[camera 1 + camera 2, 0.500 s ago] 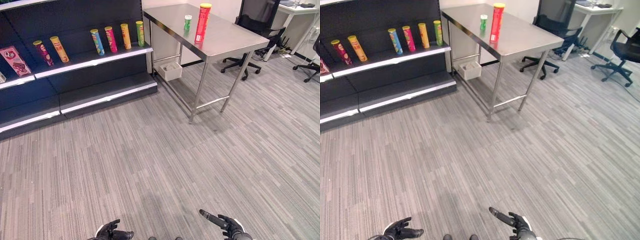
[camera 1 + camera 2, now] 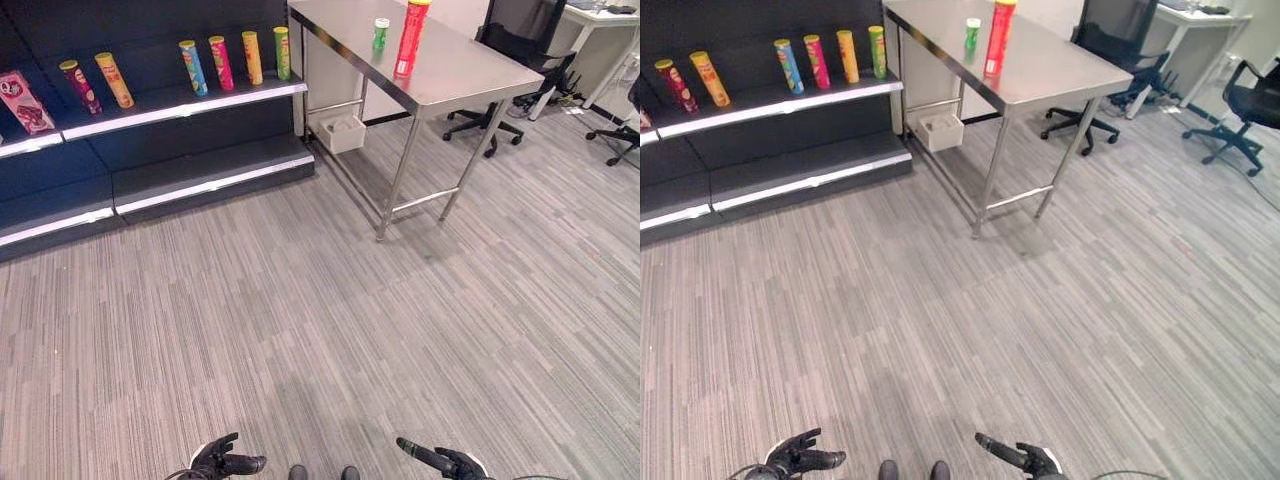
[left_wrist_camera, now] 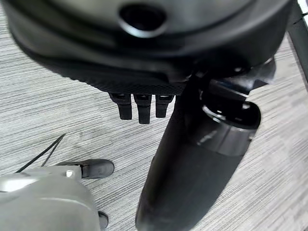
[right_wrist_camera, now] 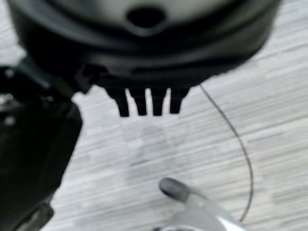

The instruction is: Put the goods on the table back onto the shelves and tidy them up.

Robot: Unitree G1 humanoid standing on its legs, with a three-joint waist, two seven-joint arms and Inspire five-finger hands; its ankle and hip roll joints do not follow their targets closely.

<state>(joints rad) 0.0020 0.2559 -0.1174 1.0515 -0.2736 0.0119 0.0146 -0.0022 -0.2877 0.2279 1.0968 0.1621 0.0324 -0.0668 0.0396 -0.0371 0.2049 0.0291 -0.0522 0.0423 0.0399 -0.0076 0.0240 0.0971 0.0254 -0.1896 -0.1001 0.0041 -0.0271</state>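
A tall red can and a small green can stand on the steel table at the far right. To its left, the dark shelves carry a row of several upright coloured cans. Both my hands hang low at the near edge, far from table and shelves. The left hand has relaxed, straight fingers and holds nothing. My right hand is likewise open, its fingers straight over the carpet.
A white box sits on the floor under the table's far end. Office chairs stand behind the table, another chair and a white desk at the far right. A pink box lies on the shelf's left.
The whole picture has shifted, so the camera moved: shelves and table sit higher in view. The right hand shows slightly lower, the left slightly higher, both still open.
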